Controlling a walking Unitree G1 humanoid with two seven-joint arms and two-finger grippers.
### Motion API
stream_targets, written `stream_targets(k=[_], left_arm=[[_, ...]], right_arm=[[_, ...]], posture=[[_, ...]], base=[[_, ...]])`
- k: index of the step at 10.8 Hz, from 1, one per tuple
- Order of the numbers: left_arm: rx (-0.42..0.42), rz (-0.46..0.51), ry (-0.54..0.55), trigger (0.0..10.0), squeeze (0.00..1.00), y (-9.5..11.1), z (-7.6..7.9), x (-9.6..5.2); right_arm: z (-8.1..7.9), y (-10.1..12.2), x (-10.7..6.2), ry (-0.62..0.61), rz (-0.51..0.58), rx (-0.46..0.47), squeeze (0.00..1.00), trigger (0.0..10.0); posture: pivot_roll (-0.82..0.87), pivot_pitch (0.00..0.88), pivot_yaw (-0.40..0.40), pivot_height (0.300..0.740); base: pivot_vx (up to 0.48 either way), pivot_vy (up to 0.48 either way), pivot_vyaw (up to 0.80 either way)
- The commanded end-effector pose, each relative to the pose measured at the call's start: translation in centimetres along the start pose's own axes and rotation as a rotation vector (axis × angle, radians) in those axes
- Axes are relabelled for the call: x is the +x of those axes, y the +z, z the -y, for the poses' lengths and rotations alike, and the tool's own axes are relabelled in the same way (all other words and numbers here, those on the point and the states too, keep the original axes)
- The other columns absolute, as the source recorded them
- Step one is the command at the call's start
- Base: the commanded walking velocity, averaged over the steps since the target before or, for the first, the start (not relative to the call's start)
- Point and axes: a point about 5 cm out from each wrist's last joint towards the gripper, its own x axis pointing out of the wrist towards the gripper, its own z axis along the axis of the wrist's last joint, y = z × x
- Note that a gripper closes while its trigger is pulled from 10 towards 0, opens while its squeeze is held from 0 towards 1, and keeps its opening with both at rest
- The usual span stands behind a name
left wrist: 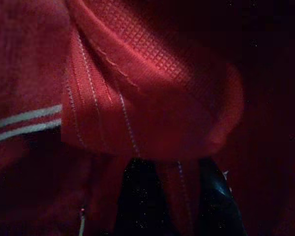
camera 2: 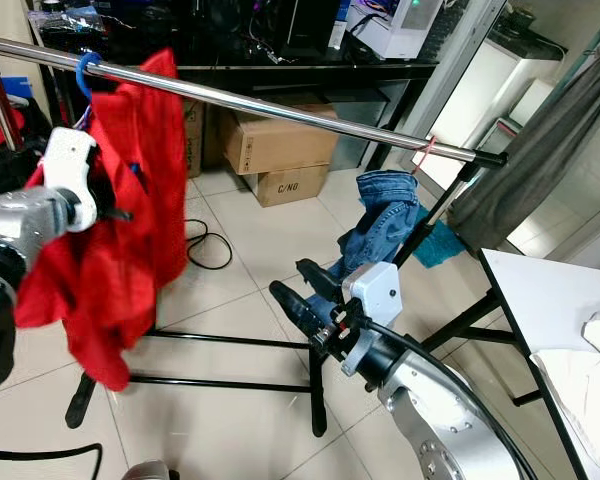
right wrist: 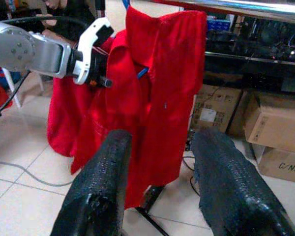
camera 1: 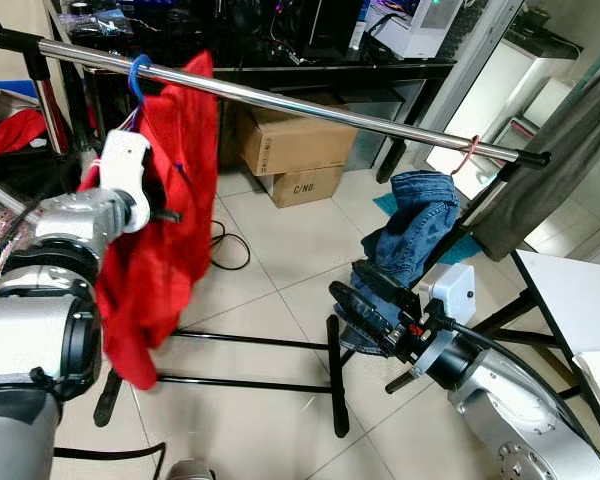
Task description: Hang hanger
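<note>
With the blue hanger (camera 1: 138, 75) hooked on the rail (camera 1: 310, 107) at far left, my left gripper (left wrist: 169, 196) pinches the red garment (camera 1: 165, 230) and should release gently, while my right gripper (right wrist: 179, 191) hovers open and empty, near right.

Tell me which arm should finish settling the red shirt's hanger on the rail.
Left. The left gripper is already buried in the red shirt just under the blue hanger hook, which sits over the rail. The right gripper hangs open and empty, low near the jeans.
</note>
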Motion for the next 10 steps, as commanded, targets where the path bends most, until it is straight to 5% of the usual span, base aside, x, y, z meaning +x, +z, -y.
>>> stream_targets(k=[1, 5, 7, 10], left_arm=[[-0.006, 0.03, -0.021, 10.0, 0.0, 0.3, 0.8, 0.4], [0.038, 0.173, -0.067, 10.0, 0.0, -0.6, 2.8, 1.0], [-0.002, 0.331, -0.05, 10.0, 0.0, -0.9, 3.8, 0.7], [-0.096, 0.347, -0.14, 10.0, 0.0, -6.7, 7.8, -0.9]], right_arm=[[0.6, 0.3, -0.1, -0.034, 0.01, -0.027, 0.0, 10.0], [0.9, 0.0, 0.5, -0.063, 0.045, -0.025, 0.0, 10.0], [1.1, -0.3, 1.2, -0.069, 0.065, -0.026, 0.0, 10.0], [2.7, -1.7, 0.9, -0.141, 0.046, -0.059, 0.0, 10.0]], posture=[[0.04, 0.0, -0.179, 0.74], [0.06, 0.0, -0.148, 0.74], [0.07, 0.0, -0.134, 0.74], [0.11, 0.0, -0.122, 0.74]], base=[[0.0, 0.0, 0.0], [0.0, 0.0, 0.0], [0.0, 0.0, 0.0], [0.0, 0.0, 0.0]])
